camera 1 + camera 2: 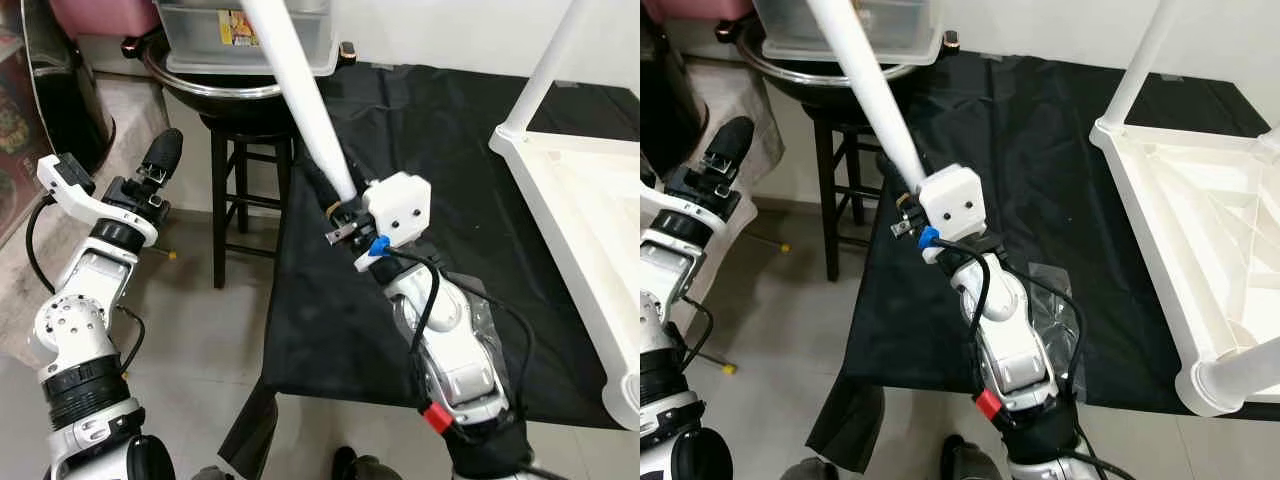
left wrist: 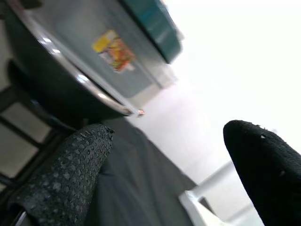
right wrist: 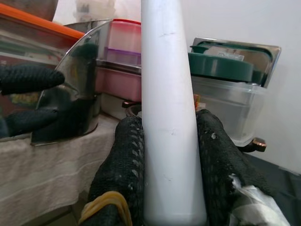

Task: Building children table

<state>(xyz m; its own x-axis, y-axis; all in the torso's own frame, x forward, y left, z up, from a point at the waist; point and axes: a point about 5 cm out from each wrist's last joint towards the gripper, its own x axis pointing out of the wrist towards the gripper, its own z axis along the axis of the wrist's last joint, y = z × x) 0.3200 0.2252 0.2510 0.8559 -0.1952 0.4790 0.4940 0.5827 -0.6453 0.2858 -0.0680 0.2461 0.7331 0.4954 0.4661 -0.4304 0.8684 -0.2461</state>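
Black cloth (image 1: 480, 200) beneath, right end effector (image 3: 169, 155) pinching table leg (image 3: 168, 94), left end effector (image 2: 164, 174) spread.

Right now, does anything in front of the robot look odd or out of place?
No. The white tabletop lies upside down on the black cloth, legs pointing up. The right gripper is shut on a loose table leg, held aslant in the air.

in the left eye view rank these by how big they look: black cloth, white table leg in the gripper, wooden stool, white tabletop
1. black cloth
2. white tabletop, cut off by the frame edge
3. white table leg, held by the right gripper; looks enlarged by nearness
4. wooden stool, partly hidden; close to the leg, so unsure
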